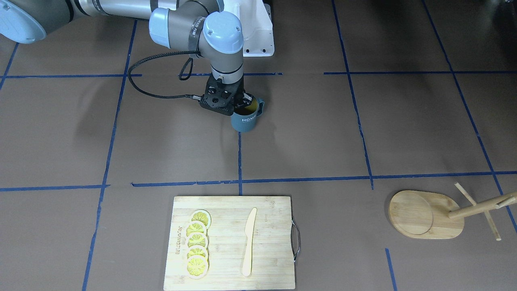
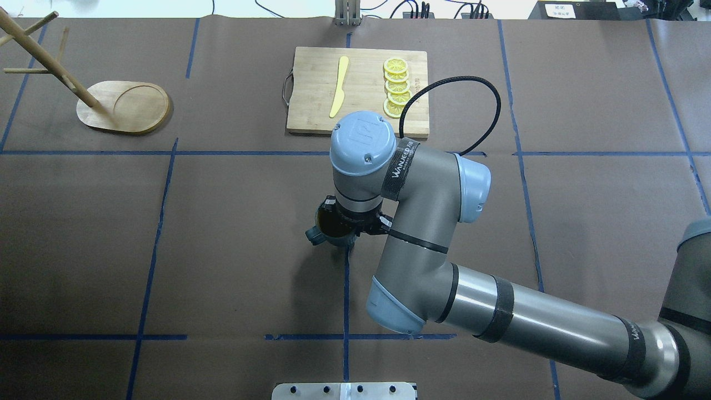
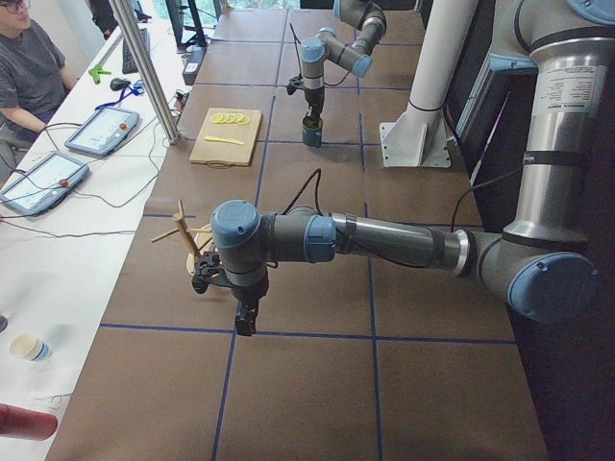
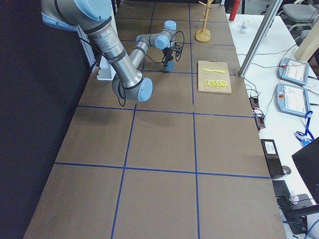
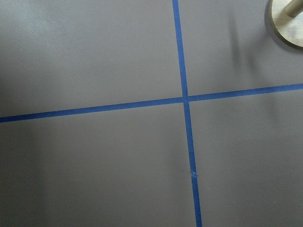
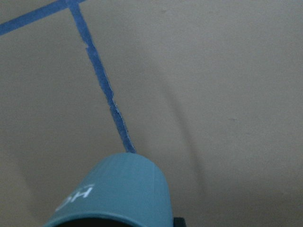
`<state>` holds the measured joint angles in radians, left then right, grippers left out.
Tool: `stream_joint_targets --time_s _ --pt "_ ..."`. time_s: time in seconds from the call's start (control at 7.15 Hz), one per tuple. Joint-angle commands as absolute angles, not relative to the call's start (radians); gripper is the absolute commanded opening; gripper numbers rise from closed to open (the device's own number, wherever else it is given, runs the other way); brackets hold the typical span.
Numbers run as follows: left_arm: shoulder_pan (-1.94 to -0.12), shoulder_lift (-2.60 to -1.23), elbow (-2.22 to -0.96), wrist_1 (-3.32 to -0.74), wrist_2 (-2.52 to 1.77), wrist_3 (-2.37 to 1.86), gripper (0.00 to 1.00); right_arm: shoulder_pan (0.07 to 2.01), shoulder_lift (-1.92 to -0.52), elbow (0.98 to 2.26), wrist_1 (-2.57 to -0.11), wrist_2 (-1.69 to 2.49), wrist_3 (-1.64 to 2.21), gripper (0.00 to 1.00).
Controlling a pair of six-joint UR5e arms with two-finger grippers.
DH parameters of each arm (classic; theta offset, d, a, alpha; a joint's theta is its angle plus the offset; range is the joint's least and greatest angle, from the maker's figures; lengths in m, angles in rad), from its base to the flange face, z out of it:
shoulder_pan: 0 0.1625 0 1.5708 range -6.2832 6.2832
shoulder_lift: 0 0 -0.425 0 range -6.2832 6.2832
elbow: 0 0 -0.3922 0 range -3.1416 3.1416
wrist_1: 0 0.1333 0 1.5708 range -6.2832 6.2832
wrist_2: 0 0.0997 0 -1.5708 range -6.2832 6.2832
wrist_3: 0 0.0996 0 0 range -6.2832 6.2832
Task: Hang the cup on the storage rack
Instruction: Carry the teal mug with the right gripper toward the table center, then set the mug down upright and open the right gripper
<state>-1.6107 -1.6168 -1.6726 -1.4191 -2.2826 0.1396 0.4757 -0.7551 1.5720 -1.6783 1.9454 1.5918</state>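
Note:
The cup (image 1: 244, 118) is dark blue-grey with a yellow inside and white "HOME" lettering, and it stands upright near the table's middle. My right gripper (image 1: 243, 102) is shut on its rim from above, with the handle pointing away from the arm. The cup also shows in the overhead view (image 2: 325, 230) and the right wrist view (image 6: 116, 194). I cannot tell whether it touches the table. The storage rack (image 1: 416, 214) stands far off at the table's left end, seen in the overhead view (image 2: 130, 105). My left gripper (image 3: 245, 317) hangs beside the rack (image 3: 190, 240); I cannot tell if it is open.
A rectangular cutting board (image 1: 226, 246) with a metal handle lies at the far edge, bearing a pale wooden knife (image 1: 249, 242) and several lemon slices (image 1: 197, 244). Blue tape lines cross the brown table. The rack's base edge shows in the left wrist view (image 5: 289, 26).

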Motion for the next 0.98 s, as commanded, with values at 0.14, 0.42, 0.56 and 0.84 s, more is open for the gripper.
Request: stream_joint_targets --time_s 0.14,0.42,0.56,0.84 --pt "-1.611 -1.617 -1.675 -1.419 -2.283 0.140 1.00 0.476 -0.761 1.555 -1.620 1.936 1.586 0.99" --pt "-1.611 -1.617 -1.675 -1.422 -2.283 0.140 1.00 0.524 -0.765 1.641 -1.640 1.953 1.554 1.00" --pt "-1.611 -1.617 -1.677 -1.425 -2.283 0.140 1.00 0.550 -0.762 1.723 -1.761 1.957 1.470 1.00" --pt "-1.606 -1.612 -1.684 -1.428 -2.280 0.140 1.00 0.723 -0.816 1.827 -1.903 2.052 1.199 1.00"
